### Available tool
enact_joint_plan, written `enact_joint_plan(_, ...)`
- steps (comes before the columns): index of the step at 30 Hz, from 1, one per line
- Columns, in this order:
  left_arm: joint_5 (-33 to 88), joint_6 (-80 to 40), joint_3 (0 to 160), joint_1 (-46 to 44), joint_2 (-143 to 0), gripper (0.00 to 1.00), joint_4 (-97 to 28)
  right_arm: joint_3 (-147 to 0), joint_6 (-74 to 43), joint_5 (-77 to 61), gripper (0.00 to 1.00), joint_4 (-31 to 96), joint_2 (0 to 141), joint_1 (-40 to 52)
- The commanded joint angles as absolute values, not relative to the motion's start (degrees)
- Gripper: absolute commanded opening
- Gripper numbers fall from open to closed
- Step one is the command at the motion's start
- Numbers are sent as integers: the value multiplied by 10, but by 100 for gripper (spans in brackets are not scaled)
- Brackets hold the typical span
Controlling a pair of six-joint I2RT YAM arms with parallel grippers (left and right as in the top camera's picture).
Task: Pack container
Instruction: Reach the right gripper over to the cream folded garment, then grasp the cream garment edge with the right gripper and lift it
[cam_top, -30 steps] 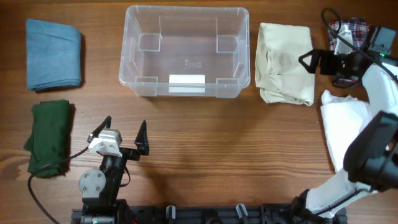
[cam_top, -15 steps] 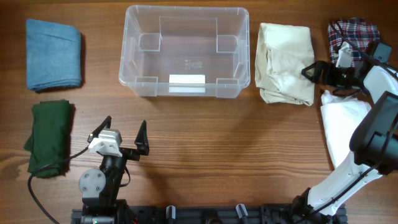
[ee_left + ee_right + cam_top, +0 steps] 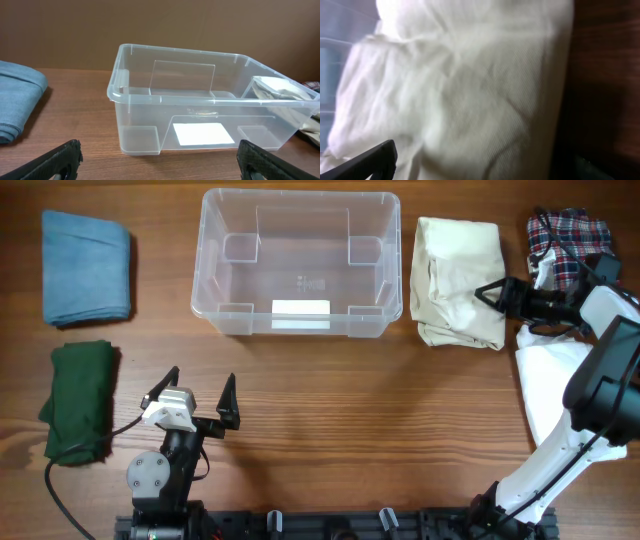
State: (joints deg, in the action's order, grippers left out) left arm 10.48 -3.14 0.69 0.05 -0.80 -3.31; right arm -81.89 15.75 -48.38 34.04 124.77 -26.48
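Cream garment (blurred) crowds the right gripper.

Bin mouth open upward. Cream cloth just beside its right wall; right gripper over cloth's edge. Bare table between bin and left gripper.

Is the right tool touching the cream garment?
Cannot tell. Overhead, the right tool overlaps the cream garment without showing height; the right wrist view shows cloth close, no contact line.
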Motion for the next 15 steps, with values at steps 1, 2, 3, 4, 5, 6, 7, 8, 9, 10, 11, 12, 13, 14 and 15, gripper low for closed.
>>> enact_joint_plan(1, 100, -35, 3, -3, -4, 100, -34, -809, 173, -501, 100, 339, 1312, -263)
enact_joint_plan(2, 100, -35, 3, -3, -4, 100, -34, -809, 181, -514, 100, 338, 1320, -263)
enact_joint_plan(3, 100, -35, 3, -3, -4, 100, -35, -809, 184, -525, 100, 336, 1329, -263)
enact_joint_plan(4, 100, -35, 3, -3, -4, 100, -35, -809, 189, -536, 100, 336, 1335, -262)
enact_joint_plan(5, 100, -35, 3, -3, -4, 100, -35, -809, 195, -548, 100, 335, 1341, -262)
enact_joint_plan(6, 100, -35, 3, -3, -4, 100, -35, -809, 196, -557, 100, 331, 1348, -262)
enact_joint_plan(7, 100, -35, 3, -3, -4, 100, -35, -809, 196, -562, 100, 329, 1352, -262)
enact_joint_plan(8, 100, -35, 3, -3, -4, 100, -35, -809, 195, -570, 100, 326, 1358, -262)
enact_joint_plan(9, 100, -35, 3, -3, -4, 100, -35, -809, 195, -575, 100, 324, 1363, -262)
enact_joint_plan(10, 100, -35, 3, -3, -4, 100, -35, -809, 195, -578, 100, 324, 1365, -262)
enact_joint_plan(11, 100, -35, 3, -3, -4, 100, -35, -809, 197, -582, 100, 323, 1367, -262)
enact_joint_plan(12, 100, -35, 3, -3, -4, 100, -35, -809, 201, -586, 100, 324, 1369, -261)
enact_joint_plan(13, 100, -35, 3, -3, -4, 100, -35, -809, 206, -589, 100, 324, 1369, -260)
enact_joint_plan(14, 100, -35, 3, -3, -4, 100, -35, -809, 209, -593, 100, 324, 1369, -258)
enact_joint_plan(15, 100, -35, 3, -3, -4, 100, -35, -809, 210, -595, 100, 322, 1369, -255)
